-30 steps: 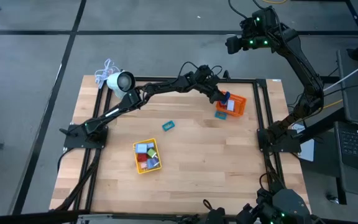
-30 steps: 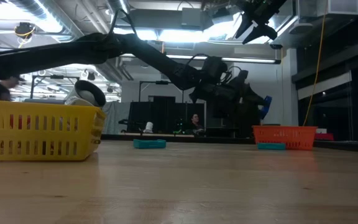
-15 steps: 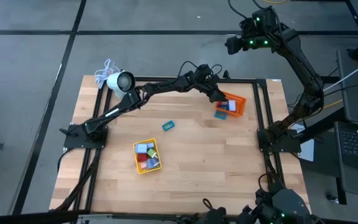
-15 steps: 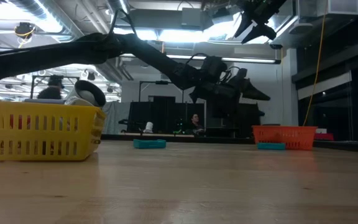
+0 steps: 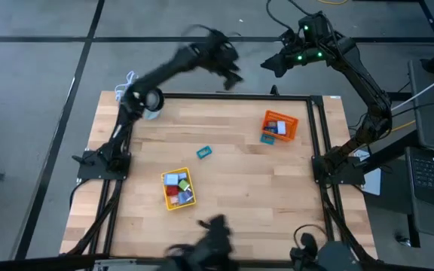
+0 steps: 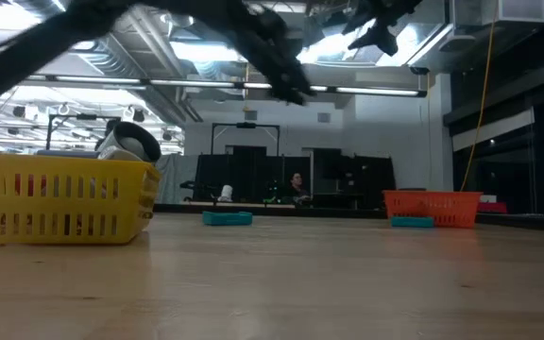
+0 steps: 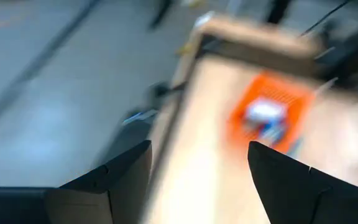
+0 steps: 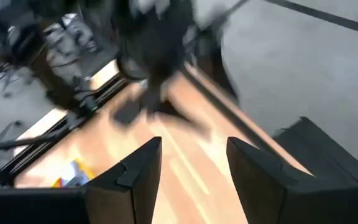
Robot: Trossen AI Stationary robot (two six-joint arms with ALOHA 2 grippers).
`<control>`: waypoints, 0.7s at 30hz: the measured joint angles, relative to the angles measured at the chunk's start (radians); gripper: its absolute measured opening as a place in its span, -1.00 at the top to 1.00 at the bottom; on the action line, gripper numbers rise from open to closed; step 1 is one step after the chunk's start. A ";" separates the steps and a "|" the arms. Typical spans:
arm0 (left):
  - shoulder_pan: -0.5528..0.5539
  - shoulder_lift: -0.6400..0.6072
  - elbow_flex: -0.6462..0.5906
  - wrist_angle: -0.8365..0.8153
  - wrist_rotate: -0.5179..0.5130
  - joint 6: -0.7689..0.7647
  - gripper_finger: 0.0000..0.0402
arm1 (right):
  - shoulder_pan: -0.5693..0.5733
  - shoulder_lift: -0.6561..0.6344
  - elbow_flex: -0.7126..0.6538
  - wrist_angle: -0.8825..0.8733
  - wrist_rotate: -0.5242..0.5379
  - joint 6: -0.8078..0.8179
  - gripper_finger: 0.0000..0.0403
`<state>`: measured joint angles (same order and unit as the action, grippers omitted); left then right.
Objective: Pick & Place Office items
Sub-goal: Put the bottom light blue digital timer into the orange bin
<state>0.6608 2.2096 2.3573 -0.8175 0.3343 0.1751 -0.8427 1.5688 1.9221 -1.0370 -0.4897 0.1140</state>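
Pieces are tiny and blocky, so I judge them light, rigid plastic-like bits, not fragile, maybe a little slick on the flat faces. I'd pinch each one across its two short flat sides, low and centred, since anything off-centre could flip a piece this small.

Loose teal piece (image 5: pixel 204 152) lies flat on the bare wooden table (image 5: pixel 247 196), well apart from both trays, roughly between them; low view shows it as a thin flat slab. Second teal piece (image 5: pixel 267 139) sits just beside the orange tray (image 5: pixel 288 131), outside its near wall; I can't tell if it touches.

Orange tray holds a white-and-blue piece or two; the exact count is too small to read. Yellow tray (image 5: pixel 187 176) holds a cluster: light blue, red, green and teal blocks packed together.

Left gripper (image 7: pixel 199 163) is up high, off the far edge of the table and motion-blurred in the overhead; its wrist camera shows the two dark fingers (image 7: pixel 127 174) standing apart with nothing between them, so spread and empty, looking down toward the orange tray.

Right gripper (image 8: pixel 191 160) is also raised beyond the far edge, to the right of the left one, fingers parted, nothing held.

White round device (image 5: pixel 148 98) with cord sits at the far left corner, not part of the job.
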 joint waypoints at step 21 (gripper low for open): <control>0.199 -0.507 -0.001 -0.630 -0.517 0.050 -0.27 | 0.359 0.180 -0.001 0.048 -0.012 -0.388 0.07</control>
<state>0.8600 1.7026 2.3562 -1.4475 -0.1825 0.2251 -0.4838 1.7490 1.9213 -0.9895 -0.5015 -0.2740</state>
